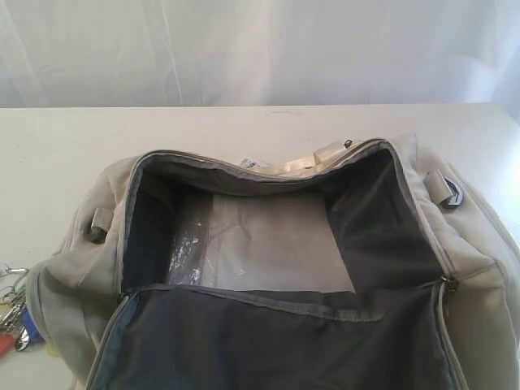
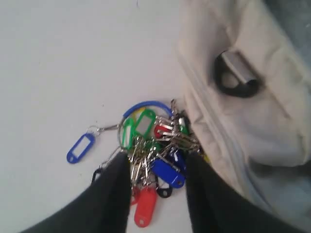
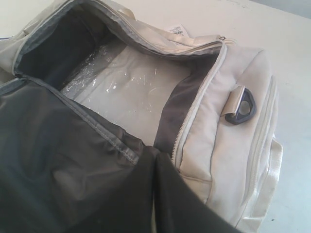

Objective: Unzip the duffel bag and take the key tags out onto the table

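The duffel bag lies unzipped on the table, its dark-lined flap folded toward the near side. The key tags lie in a bunch on the table beside the bag's cream end; one blue tag is stretched out to the side. They also show at the exterior view's left edge as key tags. My left gripper is open well above them. My right gripper is shut, empty, above the flap. Neither gripper shows in the exterior view.
Inside the bag lies a clear crinkled plastic sheet over a pale base. A white paper label pokes out at the far rim. Black D-rings sit on the bag's ends. A white curtain hangs behind the table.
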You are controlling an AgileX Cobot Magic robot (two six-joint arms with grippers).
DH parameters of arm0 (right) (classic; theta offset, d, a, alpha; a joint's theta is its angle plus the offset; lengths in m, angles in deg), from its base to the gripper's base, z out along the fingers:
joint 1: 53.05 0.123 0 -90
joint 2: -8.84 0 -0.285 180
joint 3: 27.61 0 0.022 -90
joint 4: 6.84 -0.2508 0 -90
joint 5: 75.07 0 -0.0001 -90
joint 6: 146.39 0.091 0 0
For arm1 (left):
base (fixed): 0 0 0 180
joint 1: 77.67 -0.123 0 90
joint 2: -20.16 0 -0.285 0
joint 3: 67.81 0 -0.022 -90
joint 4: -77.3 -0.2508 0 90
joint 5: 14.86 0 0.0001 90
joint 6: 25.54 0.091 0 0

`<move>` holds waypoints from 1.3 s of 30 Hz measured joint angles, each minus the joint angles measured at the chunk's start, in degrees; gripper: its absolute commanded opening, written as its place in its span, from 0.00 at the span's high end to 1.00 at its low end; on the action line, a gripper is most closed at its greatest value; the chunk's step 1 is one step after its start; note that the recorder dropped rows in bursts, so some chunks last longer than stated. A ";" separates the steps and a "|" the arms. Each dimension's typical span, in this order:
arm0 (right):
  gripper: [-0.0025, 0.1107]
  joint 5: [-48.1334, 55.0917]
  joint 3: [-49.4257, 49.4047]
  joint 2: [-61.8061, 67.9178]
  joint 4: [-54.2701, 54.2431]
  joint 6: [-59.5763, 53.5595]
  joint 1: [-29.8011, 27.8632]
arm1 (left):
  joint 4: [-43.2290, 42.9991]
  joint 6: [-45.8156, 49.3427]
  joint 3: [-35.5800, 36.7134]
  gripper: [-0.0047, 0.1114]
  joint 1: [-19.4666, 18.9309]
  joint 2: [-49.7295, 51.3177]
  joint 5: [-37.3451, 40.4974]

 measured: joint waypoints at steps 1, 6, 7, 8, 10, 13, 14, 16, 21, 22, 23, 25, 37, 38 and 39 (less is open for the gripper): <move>0.98 0.00 0.00 0.00 0.00 0.00 0.00 | 0.72 0.37 0.00 0.87 0.00 -1.60 -0.45; 0.98 0.00 0.00 0.00 0.00 0.00 0.00 | 2.04 1.08 0.08 0.96 0.00 -7.86 -1.84; 0.98 0.00 0.00 0.00 0.00 0.00 0.00 | 2.36 1.08 0.08 0.96 0.00 -8.54 -1.45; 0.98 0.00 0.00 0.00 0.00 0.00 0.00 | 2.36 1.08 0.12 0.96 0.00 -9.15 -1.13; 0.98 0.00 0.00 0.00 0.00 0.00 0.00 | 2.36 1.08 0.12 0.96 0.00 -9.94 -0.47; 0.98 0.00 0.00 0.00 0.00 0.00 0.00 | 2.36 1.08 0.12 0.96 0.00 -10.17 -0.25; 0.98 0.00 0.00 0.00 0.00 0.00 0.00 | 2.36 1.08 0.12 0.96 0.00 -10.17 -0.25; 0.98 0.00 0.00 0.00 0.00 0.00 0.00 | 2.36 1.08 0.12 0.96 0.00 -10.17 -0.19; 0.98 0.00 0.00 0.00 0.00 0.00 0.00 | 2.36 1.17 0.12 0.96 0.00 -10.17 -0.11; 0.98 0.00 0.00 0.00 0.00 0.00 0.00 | 2.36 1.20 0.12 0.96 0.00 -10.17 -0.11; 0.98 0.00 0.00 0.00 0.00 0.00 0.00 | 2.36 1.30 0.12 0.96 0.00 -10.17 -0.11; 0.98 0.00 0.00 0.00 0.00 0.00 0.00 | 2.36 1.30 0.12 0.96 0.00 -10.17 -0.11; 0.98 0.00 0.00 0.00 0.00 0.00 0.00 | 2.36 1.30 0.12 0.96 0.10 -19.71 -0.21; 0.98 0.00 0.00 0.00 0.00 0.00 0.00 | 2.36 1.30 0.12 0.96 0.10 -21.27 -0.21; 0.98 0.00 0.00 0.00 0.00 0.00 0.00 | 2.36 1.41 0.12 0.96 0.10 -22.89 -0.21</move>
